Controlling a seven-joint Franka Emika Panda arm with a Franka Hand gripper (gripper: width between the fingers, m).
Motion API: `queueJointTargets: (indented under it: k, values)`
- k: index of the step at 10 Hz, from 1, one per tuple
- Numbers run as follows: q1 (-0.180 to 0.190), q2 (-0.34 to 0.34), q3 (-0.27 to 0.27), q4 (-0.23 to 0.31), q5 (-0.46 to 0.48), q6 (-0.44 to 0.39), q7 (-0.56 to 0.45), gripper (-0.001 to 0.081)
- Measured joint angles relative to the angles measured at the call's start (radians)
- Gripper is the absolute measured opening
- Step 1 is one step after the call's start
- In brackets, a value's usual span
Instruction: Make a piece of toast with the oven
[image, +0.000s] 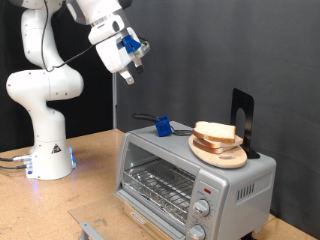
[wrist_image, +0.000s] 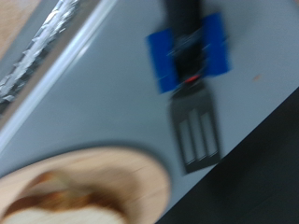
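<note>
- Toast slice sits on a round wooden plate, on top of the oven, toward the exterior view's right.
- Wrist view, blurred: bread on plate, both on grey oven top.
- Black spatula with blue block lies on the oven top just beside the plate; slotted blade and block visible.
- Oven door open, wire rack visible through the open front.
- My pincer hangs high above the oven, empty and open.

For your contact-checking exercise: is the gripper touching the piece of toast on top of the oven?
Apart. The exterior view shows the gripper high above the oven, with clear dark background separating it from the piece of toast.
</note>
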Motion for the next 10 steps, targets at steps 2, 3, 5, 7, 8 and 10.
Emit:
queueJointTargets:
  k: [2,3,5,7,8,10]
  values:
    - [0.004,-0.014,0.036,-0.003,-0.014,-0.046,0.006,0.0807]
    - [0.004,-0.023,0.062,-0.015,-0.014,0.0,0.007,0.0807]
    - [0.003,-0.041,0.107,-0.051,-0.014,0.104,0.007,0.0807]
    - [0.003,-0.043,0.131,-0.072,-0.013,0.133,0.007,0.0807]
    - [0.004,-0.042,0.144,-0.081,-0.006,0.152,0.007,0.0807]
    - [0.004,-0.042,0.169,-0.096,0.041,0.183,0.035,0.0807]
